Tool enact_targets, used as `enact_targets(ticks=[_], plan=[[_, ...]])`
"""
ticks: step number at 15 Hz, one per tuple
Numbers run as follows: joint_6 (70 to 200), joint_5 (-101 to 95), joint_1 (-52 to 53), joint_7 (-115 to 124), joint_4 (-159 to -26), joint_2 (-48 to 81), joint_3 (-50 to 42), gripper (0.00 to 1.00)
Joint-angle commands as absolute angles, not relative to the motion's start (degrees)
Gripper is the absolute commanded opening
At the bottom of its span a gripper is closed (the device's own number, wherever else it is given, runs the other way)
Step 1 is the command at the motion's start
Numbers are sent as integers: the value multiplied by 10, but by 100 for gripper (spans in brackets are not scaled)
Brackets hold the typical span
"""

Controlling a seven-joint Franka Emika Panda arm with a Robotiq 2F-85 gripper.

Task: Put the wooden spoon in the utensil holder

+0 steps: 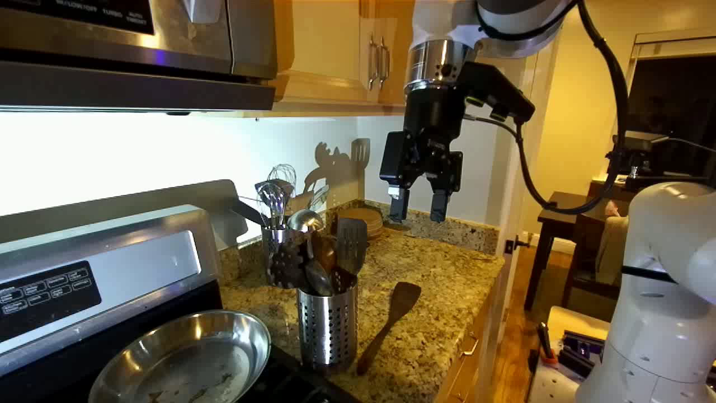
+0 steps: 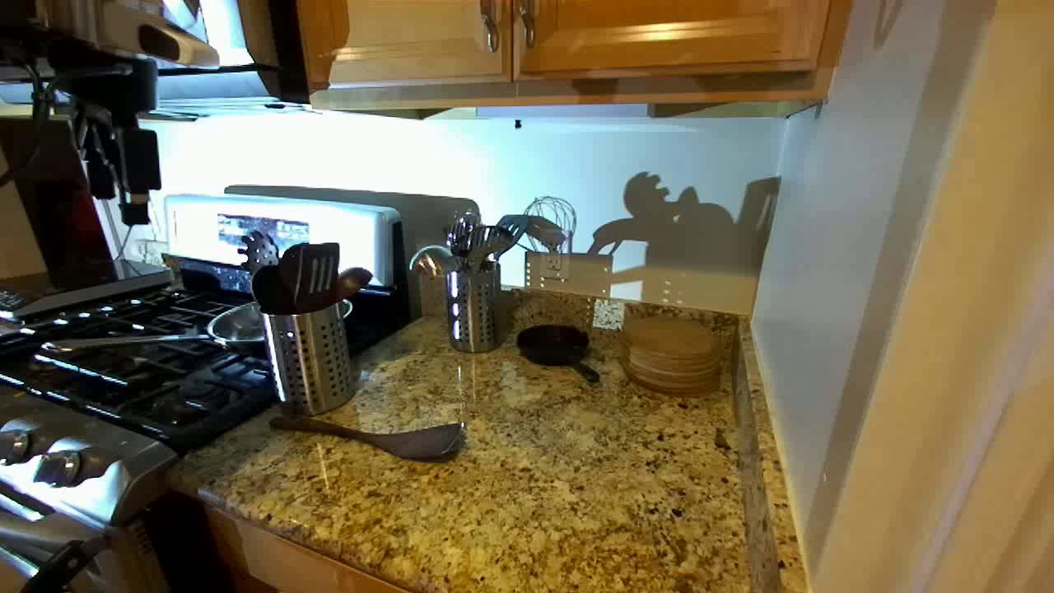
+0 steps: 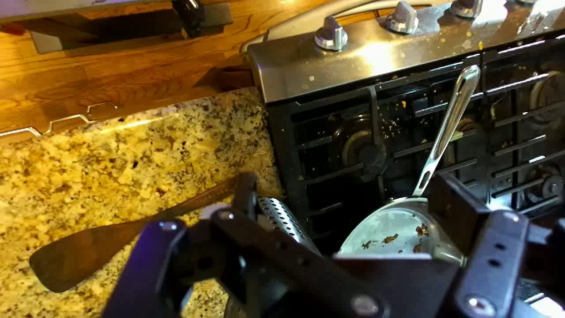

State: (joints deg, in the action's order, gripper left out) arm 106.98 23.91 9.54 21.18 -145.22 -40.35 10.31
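Note:
The wooden spoon lies on the granite counter in both exterior views (image 1: 390, 322) (image 2: 395, 441). It is brown, with a long slim handle and a broad, rather straight-ended head, and also shows in the wrist view (image 3: 88, 249). The steel perforated utensil holder (image 1: 328, 330) stands upright beside the handle end, with several dark and brown utensils in it; it shows in an exterior view (image 2: 309, 362) and partly in the wrist view (image 3: 287, 221), behind a finger. My gripper (image 1: 418, 211) is open and empty, high above the counter; its spread fingers show in the wrist view (image 3: 353, 198).
A second perforated holder (image 2: 473, 309) with whisks and ladles stands behind. A steel frying pan (image 1: 196, 364) sits on the stove (image 3: 326, 185). A small black skillet (image 2: 552, 344) and a stack of round mats (image 2: 671, 358) are at the back. Cabinets (image 2: 659, 41) and a microwave (image 1: 134, 73) hang above.

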Motion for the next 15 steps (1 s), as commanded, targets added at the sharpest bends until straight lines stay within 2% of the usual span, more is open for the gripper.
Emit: enact_targets(ticks=[1,15], plan=[[1066,243,87,208,-1451,-404,109,100],[1076,207,56,119,-1451,-366,71,100]])
